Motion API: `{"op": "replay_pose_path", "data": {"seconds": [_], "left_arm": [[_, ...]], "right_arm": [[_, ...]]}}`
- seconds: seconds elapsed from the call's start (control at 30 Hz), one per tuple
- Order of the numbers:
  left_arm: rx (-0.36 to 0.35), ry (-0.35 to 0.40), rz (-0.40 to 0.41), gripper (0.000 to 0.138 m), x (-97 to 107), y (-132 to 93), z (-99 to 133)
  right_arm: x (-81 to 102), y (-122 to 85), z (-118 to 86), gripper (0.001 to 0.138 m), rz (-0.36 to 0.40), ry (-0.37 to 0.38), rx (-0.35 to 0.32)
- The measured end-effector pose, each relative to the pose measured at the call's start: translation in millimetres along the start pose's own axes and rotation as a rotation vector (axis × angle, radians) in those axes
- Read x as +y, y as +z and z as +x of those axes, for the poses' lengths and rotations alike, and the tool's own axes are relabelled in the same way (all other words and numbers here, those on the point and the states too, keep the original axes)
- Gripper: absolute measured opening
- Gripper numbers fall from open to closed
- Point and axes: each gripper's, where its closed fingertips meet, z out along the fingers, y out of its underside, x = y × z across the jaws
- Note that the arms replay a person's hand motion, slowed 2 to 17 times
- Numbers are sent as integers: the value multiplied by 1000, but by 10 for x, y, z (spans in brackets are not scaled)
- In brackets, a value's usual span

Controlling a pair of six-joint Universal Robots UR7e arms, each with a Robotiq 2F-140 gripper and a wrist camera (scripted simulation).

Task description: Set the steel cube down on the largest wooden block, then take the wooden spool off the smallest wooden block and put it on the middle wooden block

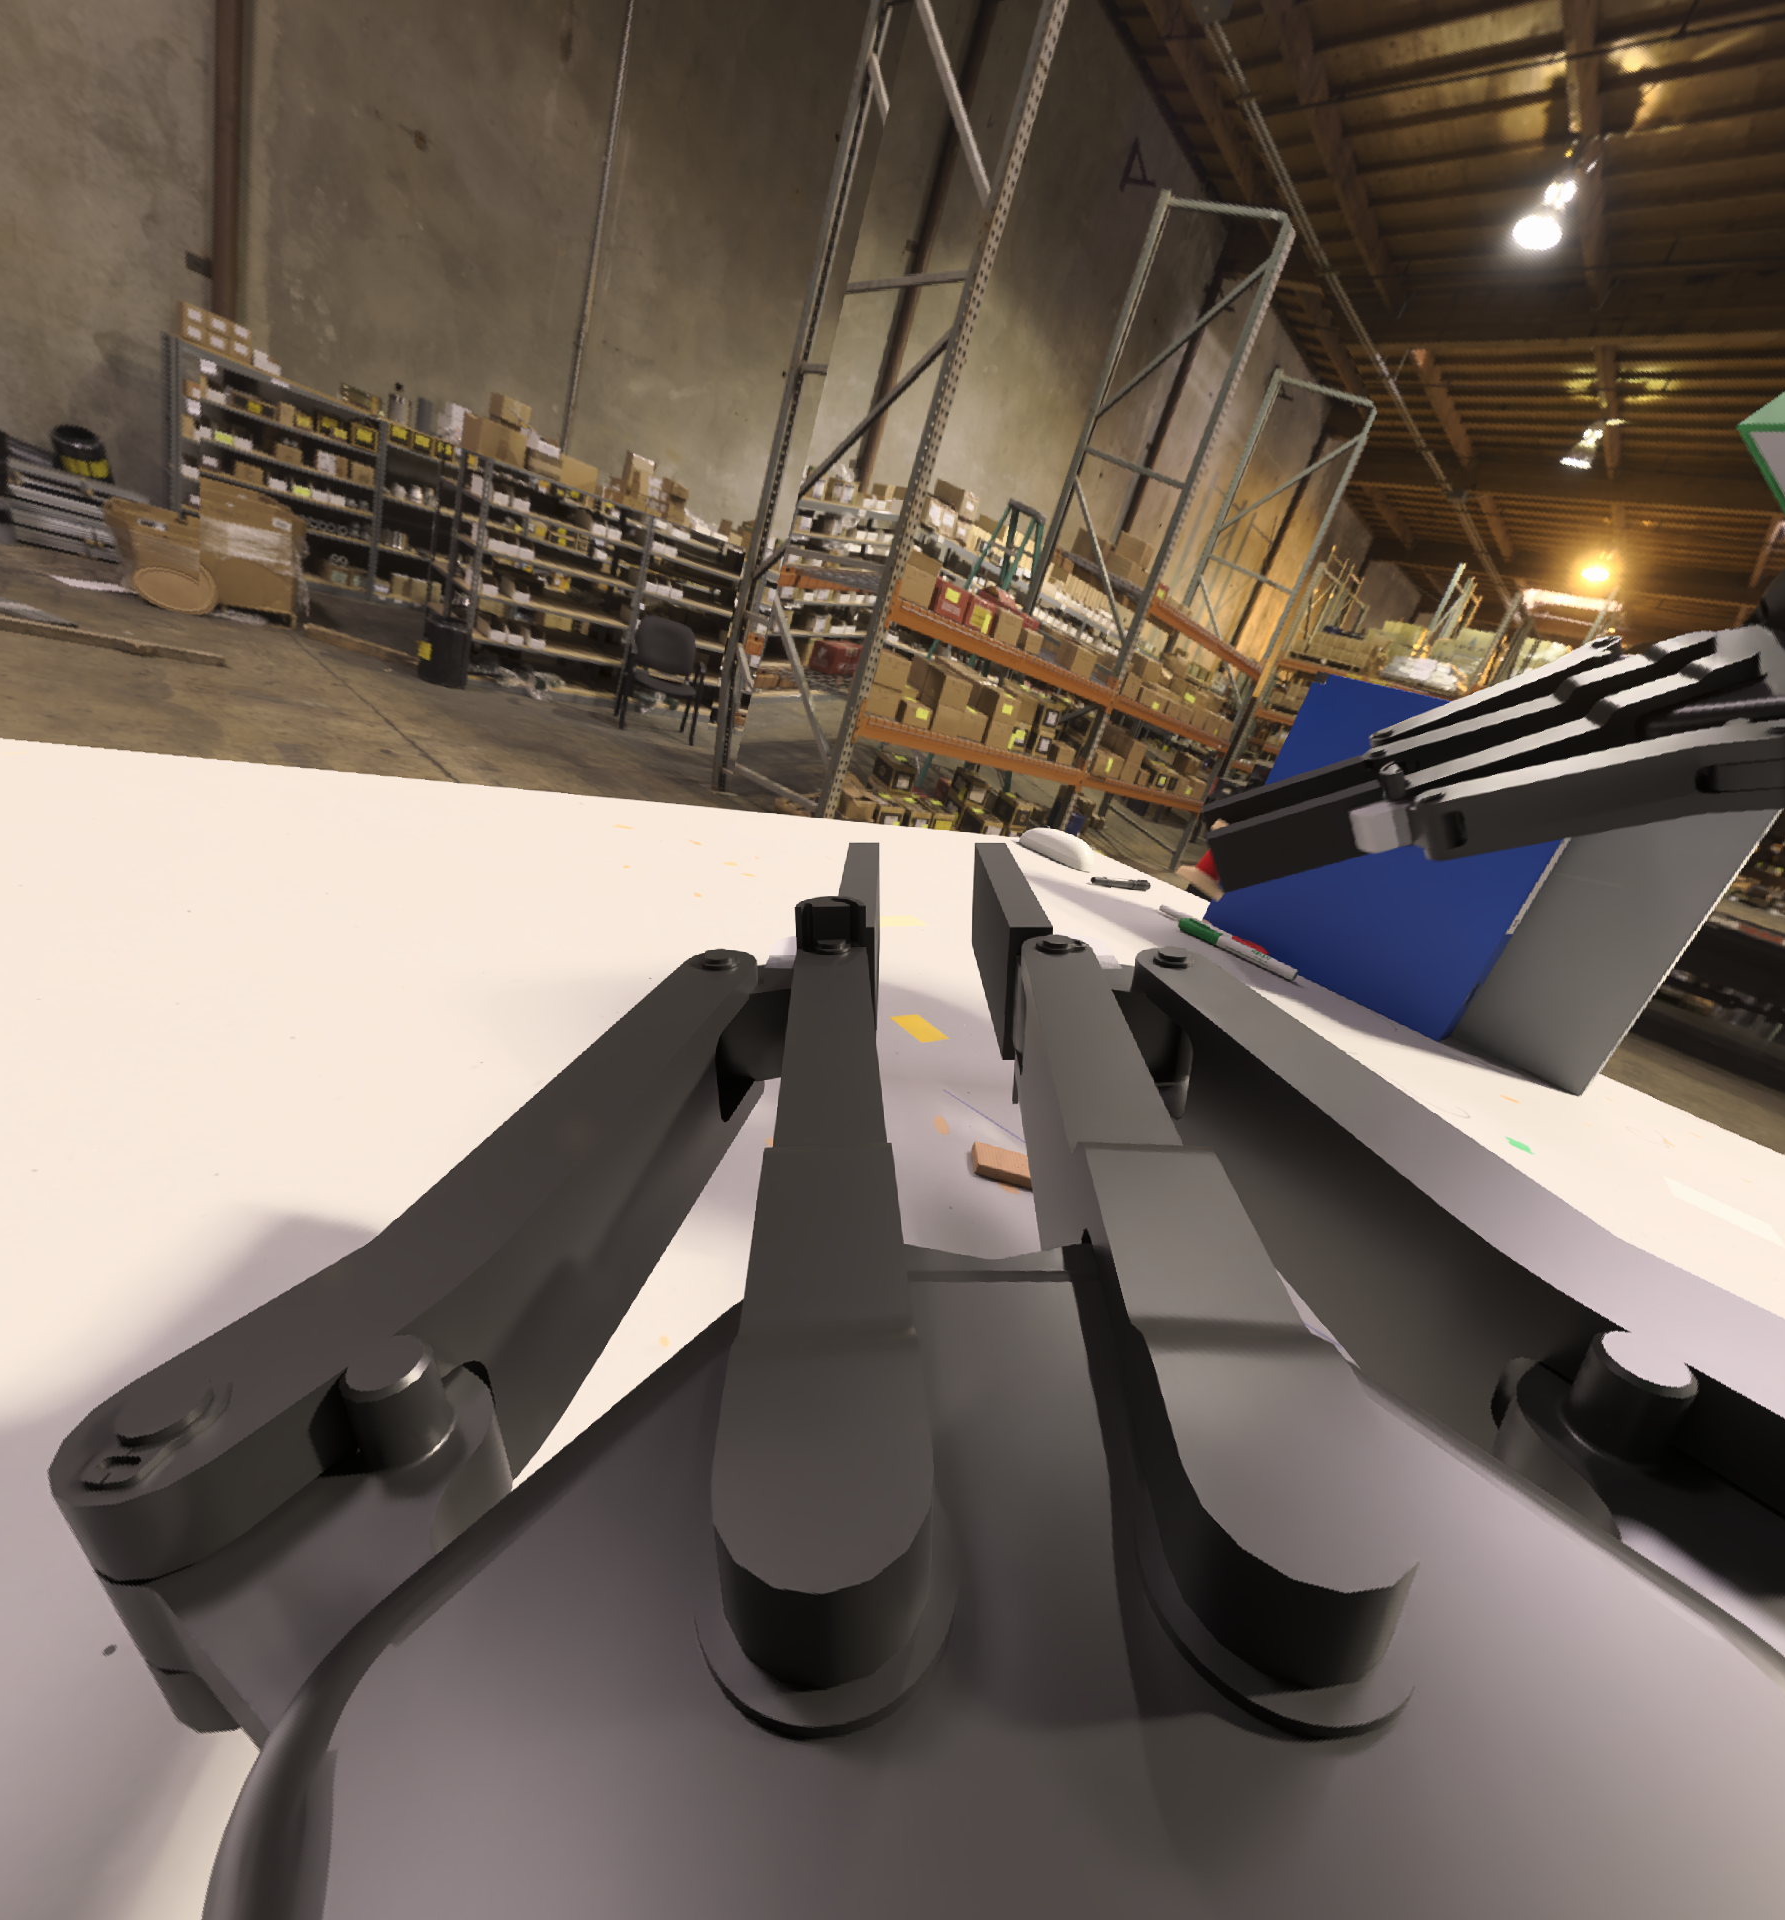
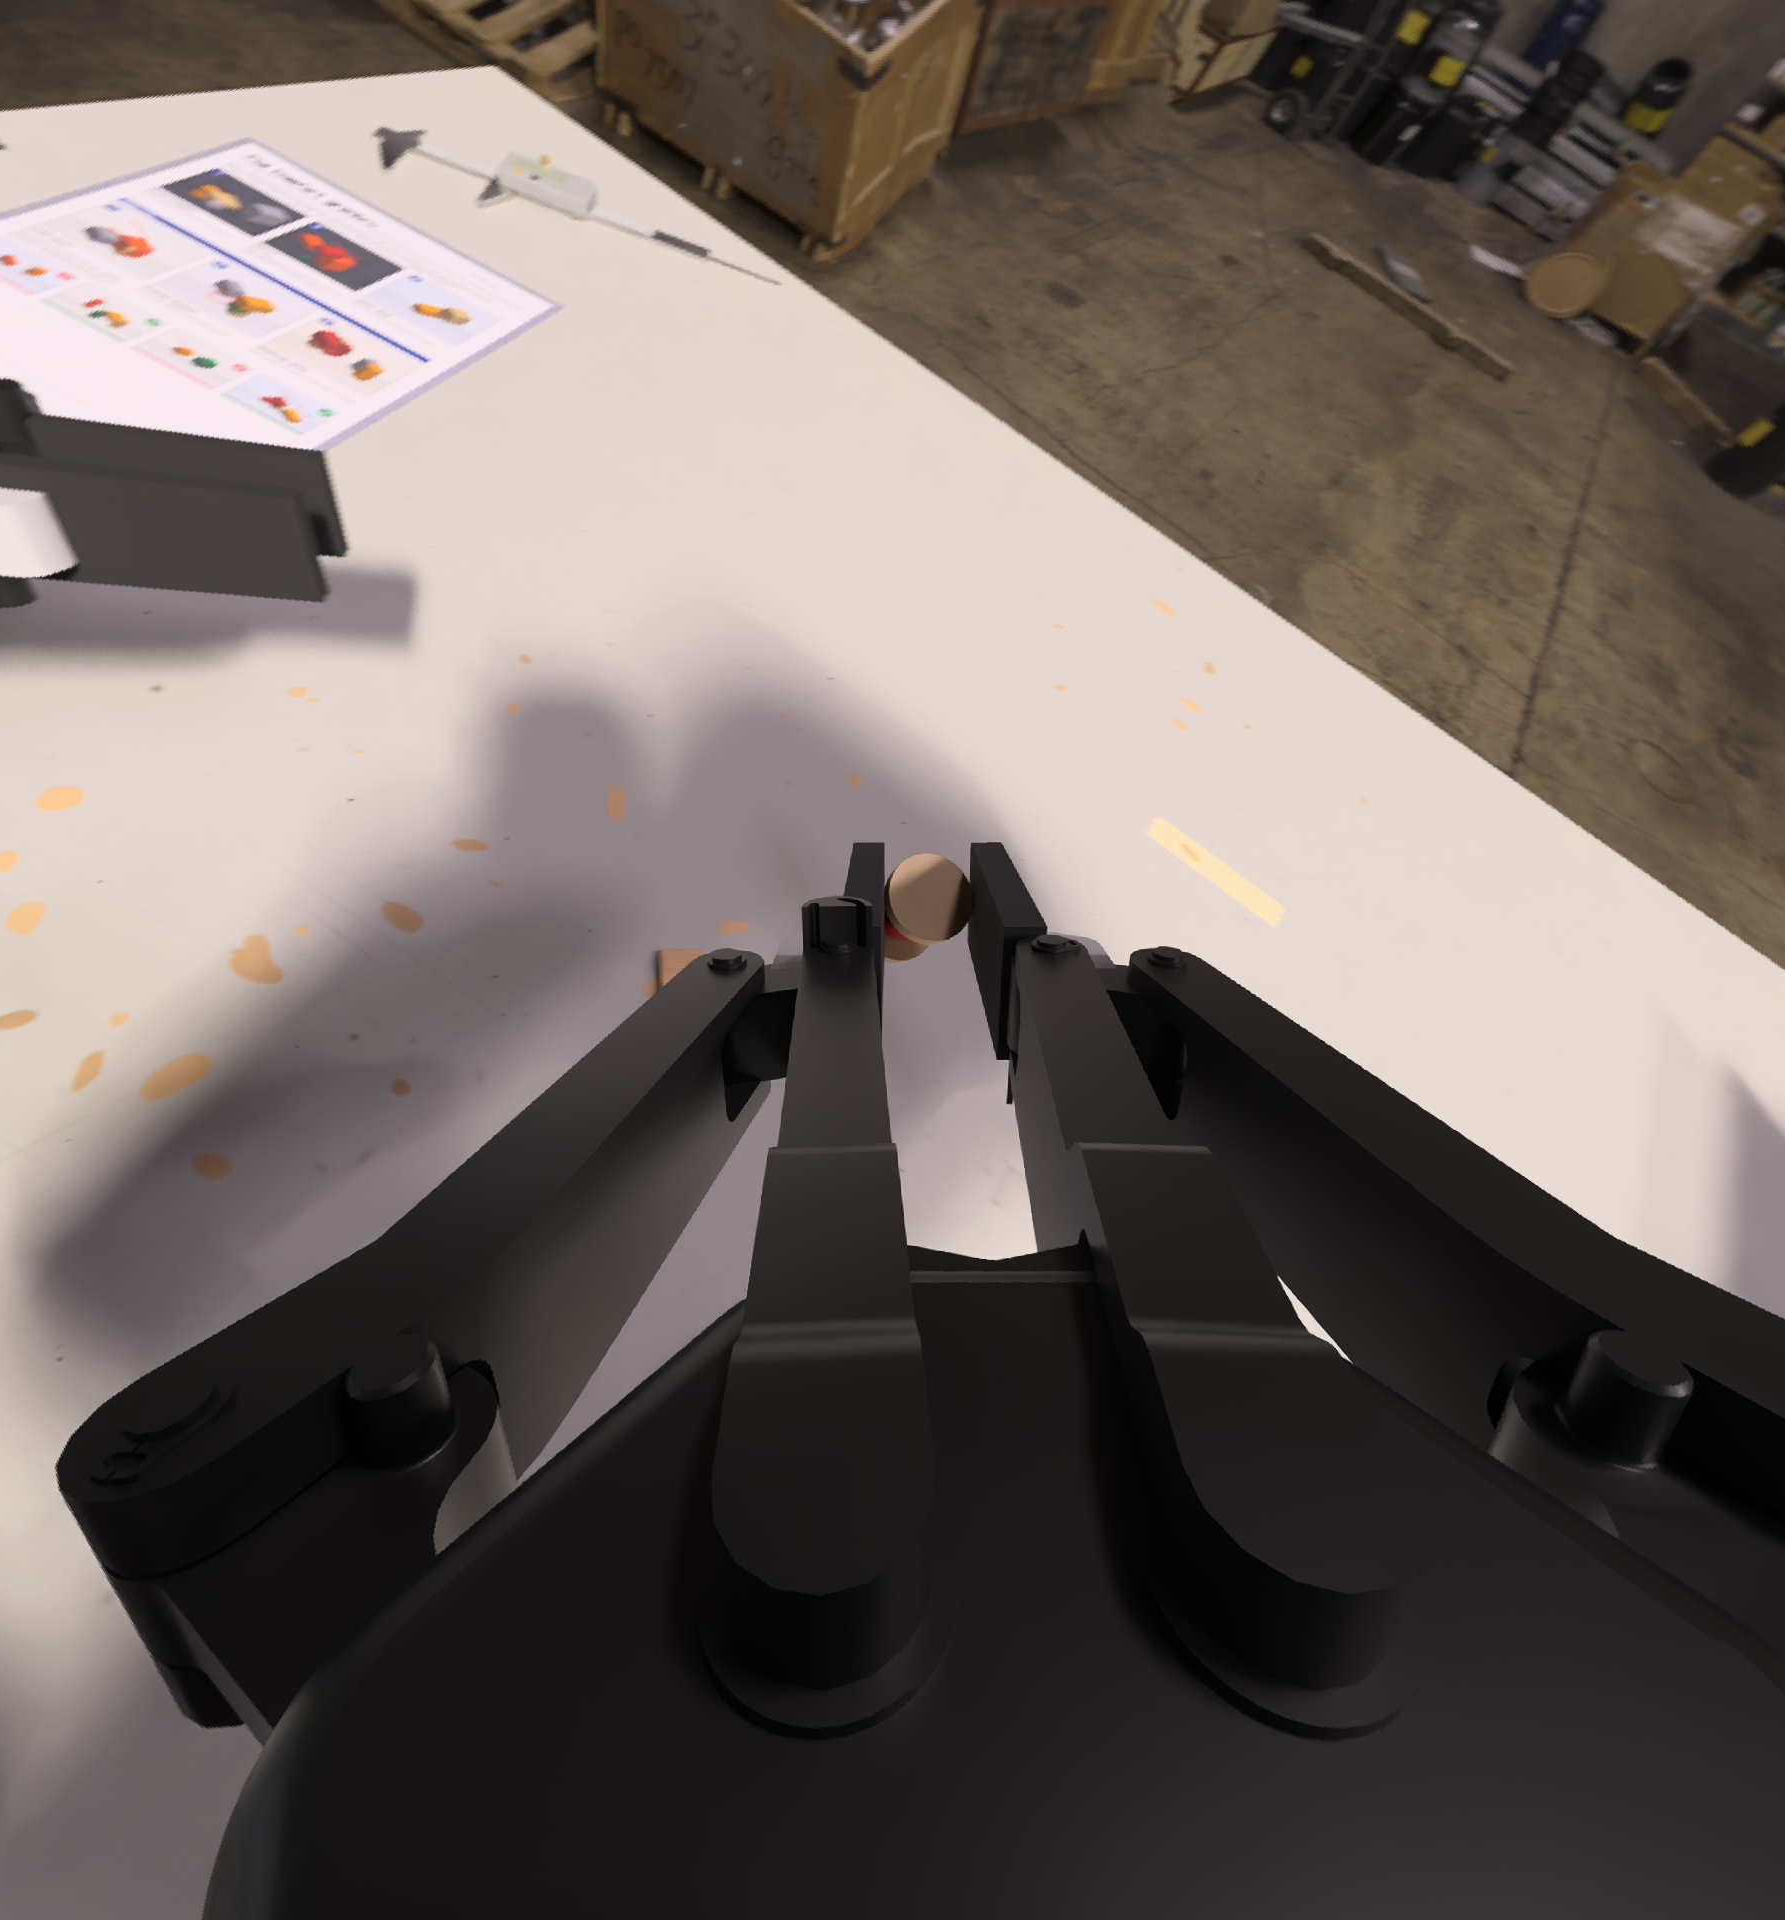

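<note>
My right gripper (image 2: 926, 885) is shut on the wooden spool (image 2: 932, 902), a round tan piece with a red band, and holds it above the white table (image 2: 659, 582). In the left wrist view the right gripper (image 1: 1220, 857) hangs over the table with red showing at its tip. A corner of a wooden block (image 2: 676, 964) shows behind its left finger link. My left gripper (image 1: 926, 883) has its pads a narrow gap apart with nothing between them. A small wooden block (image 1: 1002, 1162) lies on the table under it. The steel cube is not in view.
A blue and grey box (image 1: 1387, 935) stands at the table's far right, with a green marker (image 1: 1231, 940), a black pen (image 1: 1122, 883) and a white mouse (image 1: 1059, 847) beside it. A printed sheet (image 2: 244, 281) and a slim tool (image 2: 545, 187) lie at the far left. The table edge (image 2: 1283, 613) runs diagonally.
</note>
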Motion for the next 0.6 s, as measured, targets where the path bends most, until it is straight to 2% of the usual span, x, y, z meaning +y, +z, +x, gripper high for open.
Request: {"op": "replay_pose_path", "data": {"seconds": [0.13, 0.27, 0.43, 0.6], "left_arm": [[0, -7, 2, 24, -2, -3, -10], [0, -15, 4, 24, -4, -5, -18], [1, -25, 6, 24, -6, -4, -23], [2, -33, 6, 24, -2, -1, -22]], "right_arm": [[82, -209, 342, 22, -4, 48, 70], [258, -357, 679, 22, -25, 116, 128], [595, -432, 1069, 22, -76, 210, 191], [1010, -391, 1366, 22, -155, 290, 237]]}}
